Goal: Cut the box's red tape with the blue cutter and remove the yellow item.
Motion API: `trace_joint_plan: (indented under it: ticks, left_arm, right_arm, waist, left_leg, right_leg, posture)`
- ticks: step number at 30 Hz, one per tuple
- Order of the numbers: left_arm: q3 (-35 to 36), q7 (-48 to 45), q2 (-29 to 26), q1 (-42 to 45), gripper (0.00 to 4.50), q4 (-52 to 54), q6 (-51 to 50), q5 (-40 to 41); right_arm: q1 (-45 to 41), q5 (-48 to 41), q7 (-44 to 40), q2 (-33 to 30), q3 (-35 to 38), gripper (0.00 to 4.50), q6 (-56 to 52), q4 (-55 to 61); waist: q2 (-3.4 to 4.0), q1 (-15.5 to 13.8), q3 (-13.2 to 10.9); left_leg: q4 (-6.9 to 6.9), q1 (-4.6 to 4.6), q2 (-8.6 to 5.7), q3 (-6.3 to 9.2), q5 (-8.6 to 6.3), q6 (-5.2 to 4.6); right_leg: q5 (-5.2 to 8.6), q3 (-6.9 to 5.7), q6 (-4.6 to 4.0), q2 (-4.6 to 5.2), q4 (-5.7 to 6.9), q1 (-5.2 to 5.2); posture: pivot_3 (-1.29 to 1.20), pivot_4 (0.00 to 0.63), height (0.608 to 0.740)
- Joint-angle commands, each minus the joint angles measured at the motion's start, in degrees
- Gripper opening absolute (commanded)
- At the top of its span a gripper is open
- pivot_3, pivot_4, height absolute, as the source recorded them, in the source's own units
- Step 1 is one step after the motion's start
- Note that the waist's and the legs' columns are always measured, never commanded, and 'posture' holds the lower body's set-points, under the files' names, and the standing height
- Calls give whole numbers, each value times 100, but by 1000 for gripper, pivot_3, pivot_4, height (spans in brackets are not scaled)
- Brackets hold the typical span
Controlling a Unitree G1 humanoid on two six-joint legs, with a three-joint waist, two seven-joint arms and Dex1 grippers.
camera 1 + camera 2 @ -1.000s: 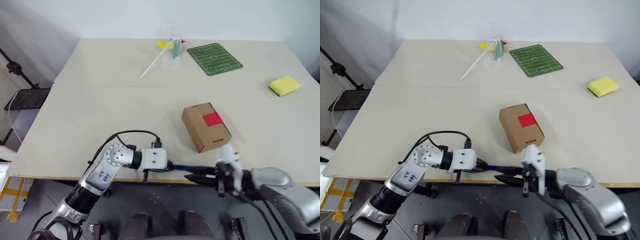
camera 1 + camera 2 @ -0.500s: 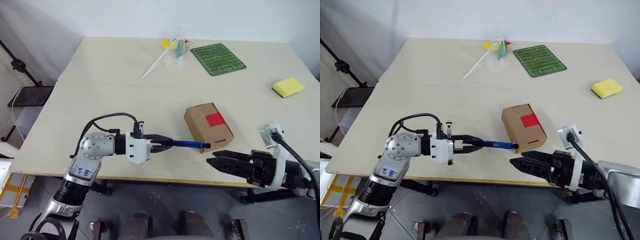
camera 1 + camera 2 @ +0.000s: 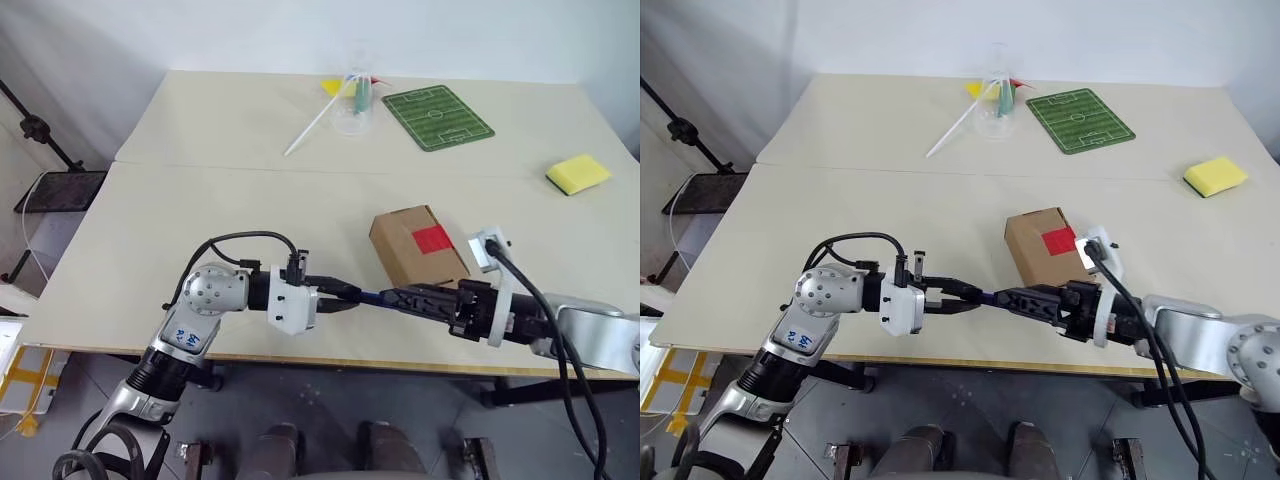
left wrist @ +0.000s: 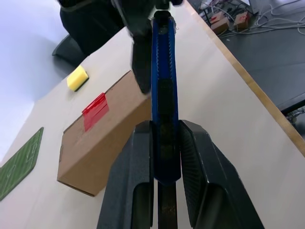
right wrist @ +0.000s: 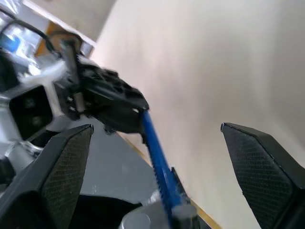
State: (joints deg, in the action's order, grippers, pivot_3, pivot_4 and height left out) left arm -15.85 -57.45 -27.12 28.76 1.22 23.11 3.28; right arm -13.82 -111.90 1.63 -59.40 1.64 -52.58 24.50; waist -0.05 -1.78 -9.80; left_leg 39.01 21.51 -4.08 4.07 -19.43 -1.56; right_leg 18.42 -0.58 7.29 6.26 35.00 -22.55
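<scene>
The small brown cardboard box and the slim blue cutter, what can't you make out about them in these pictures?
- Brown cardboard box: closed in the head views, so its contents are hidden.
- Slim blue cutter: dark tip hidden behind the right gripper in the head views.
- Red tape square: too small to tell whether it is cut.
- Left gripper: its fingers cover the cutter's rear.

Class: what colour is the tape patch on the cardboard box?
Red. The tape on the box shows best in the left wrist view.

The scene is being lit evenly and brightly from above, and only soft shadows are being cast. The left gripper [image 5: 102, 102] is being blurred in the right wrist view.
</scene>
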Motion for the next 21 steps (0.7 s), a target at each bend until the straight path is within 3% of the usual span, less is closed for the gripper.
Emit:
trace_joint_plan:
  ticks: [1, 6, 8, 10, 19, 21]
  left_arm:
    - [29, 111, 13, 69, 428, 20, 69, -34]
    - [35, 134, -2, 66, 428, 13, 78, -46]
    - [37, 149, 1, 61, 428, 22, 68, -53]
    - [36, 172, 1, 56, 428, 29, 62, -72]
    - [25, 177, -25, 56, 428, 23, 72, -85]
    - [16, 151, -25, 64, 428, 12, 58, -55]
  right_arm:
    - [-171, -110, 59, 55, -33, 4484, -100, -34]
    - [-127, -110, 38, 56, 1, 4484, -205, -53]
    - [-65, -110, 45, 54, 46, 4102, -196, -60]
    - [-31, -110, 76, 98, 84, 3616, -145, -66]
    - [22, -93, 143, 176, 104, 397, -69, -93]
    - [25, -76, 147, 204, 113, 169, -52, -112]
  waist:
    - [0, 9, 0]
    - [0, 9, 0]
    - [0, 8, 0]
    - [0, 10, 0]
    - [0, 15, 0]
    - [0, 12, 0]
  left_leg:
    - [0, 1, -1, 0, 0, 0]
    - [0, 3, -1, 4, 0, 0]
    - [0, 3, -1, 4, 0, -1]
    - [0, 4, -1, 5, 0, 0]
    - [0, 4, -1, 5, 0, -1]
    - [1, 4, -1, 6, 0, -1]
  right_leg:
    - [0, -1, 0, 1, 1, 0]
    - [0, -5, 0, 1, 2, 0]
    - [0, -6, 0, 2, 1, 0]
    - [0, -7, 0, 2, 2, 0]
    - [0, -8, 0, 2, 3, 0]
    - [0, -8, 0, 2, 3, 0]
  posture:
    - [0, 150, 740]
    - [0, 150, 740]
    - [0, 150, 740]
    - [0, 150, 740]
    - [0, 150, 740]
    - [0, 150, 740]
